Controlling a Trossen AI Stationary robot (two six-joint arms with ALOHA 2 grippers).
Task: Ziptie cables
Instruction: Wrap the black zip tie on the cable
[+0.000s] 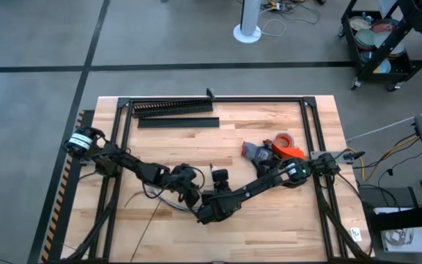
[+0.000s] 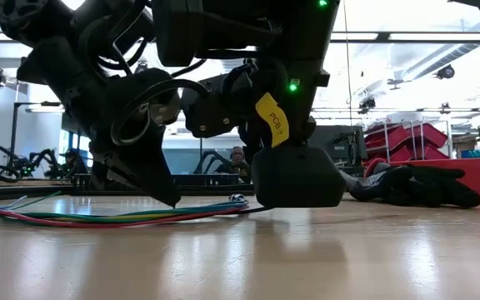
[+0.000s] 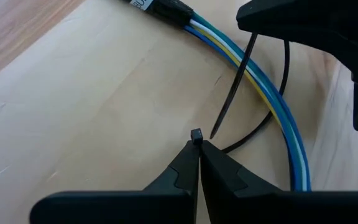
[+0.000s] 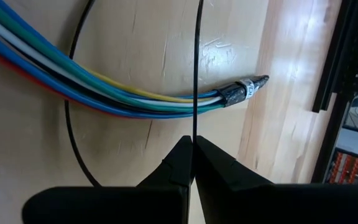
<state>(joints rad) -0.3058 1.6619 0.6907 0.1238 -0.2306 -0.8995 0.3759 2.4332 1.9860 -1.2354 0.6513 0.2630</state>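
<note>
Down to the near middle of the counter, both arms low and nose to nose. Looks like the threading step: getting the pointed tail of the ziptie into its own small square head. See the left gripper with fingers clenched right on that head, and the right gripper with fingers pinched on the thin black strap a little way back from the tip. Judging by the left wrist view, just short of the mark, the tip near the head but apart from it. To do it well: hold the left gripper dead steady with the head's slot facing the tip, bring the tail in straight along its own line, and grip close to the tip so no bowing or skidding off the edge. Watch for twist too, since a rolled strap will probably jam at the slot. Only after the tip shows through, pull, slowly, so as not to drag the bundle across the wood. As for the cables: a flat sheaf of thin wires in blue, white, yellow, green and red, gathered into a dark sleeved end with a pale label, lying on the counter between and just beyond the two grippers in a gentle curve. Seems to have the black loop of the strap already round it, slack, nowhere near snug.
</note>
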